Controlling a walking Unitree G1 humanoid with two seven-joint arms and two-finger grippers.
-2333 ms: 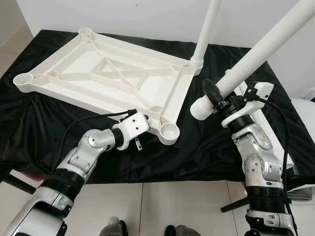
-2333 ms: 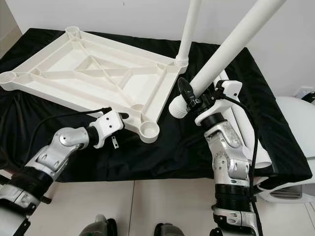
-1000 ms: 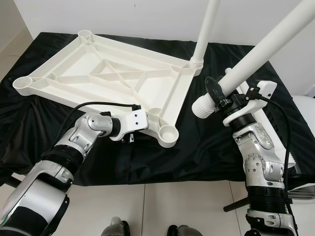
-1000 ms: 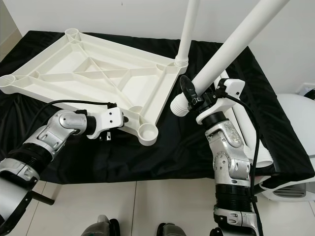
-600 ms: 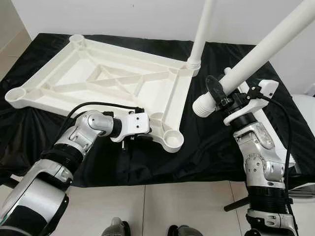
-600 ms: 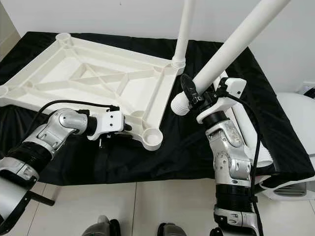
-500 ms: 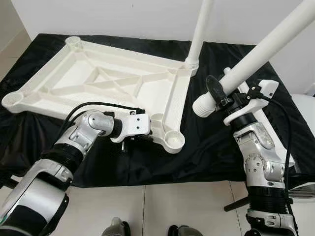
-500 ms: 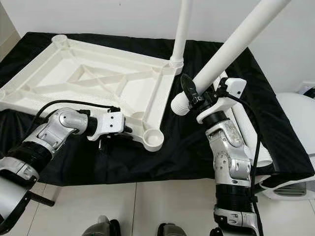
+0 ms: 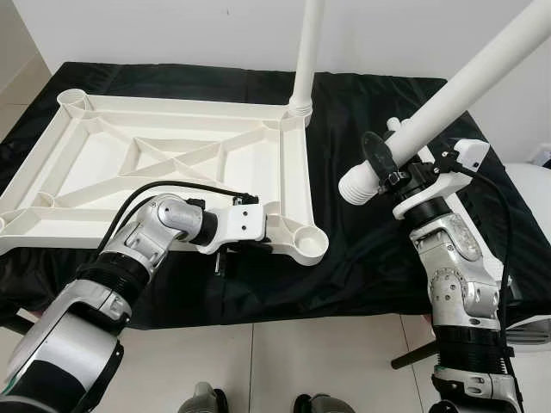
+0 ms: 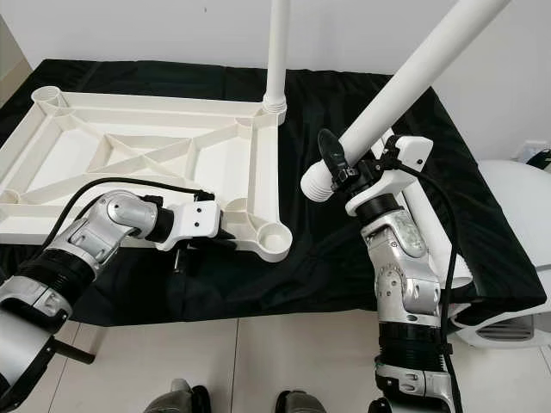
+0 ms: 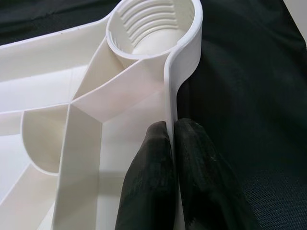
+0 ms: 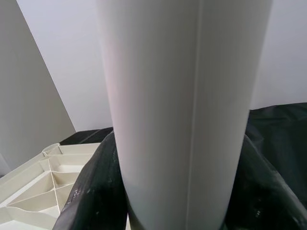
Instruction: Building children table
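One white plastic tabletop (image 9: 172, 163), inverted, ribbed underside up, lying on a desk (image 9: 362, 258) draped in black cloth. Item carries round threaded sockets at its corners. One leg (image 9: 303, 60) is already seated upright in the far right corner socket; the near right socket (image 9: 308, 244) stands empty and faces up, close to the desk's front edge.

Left tool (image 11: 170, 143): two black fingers (image 11: 148, 191) clenched on the thin outer rim wall of the tabletop, one finger inside the rim and one outside, just short of the empty socket.

Right tool (image 10: 344, 176): closed round a second loose leg (image 10: 405, 77), gripping it close to its ribbed threaded end (image 9: 355, 188). Leg held tilted, threaded end low and pointing toward the tabletop, long shaft rising up and away to the right. End is apart from the empty socket, above and to its right.

Handling, as judged: both parts are hollow moulded plastic, so probably light and stiff, with smooth, somewhat slippery surfaces. The tabletop's rim is a narrow wall; a pinch there steers the panel but could slide on the cloth or twist under load, so a hold near a rib junction is likely firmest. The leg is long for its grip point, so its free end will tend to swing; holding near the thread gives best control for starting it square in the socket. Cross-threading is the main risk.
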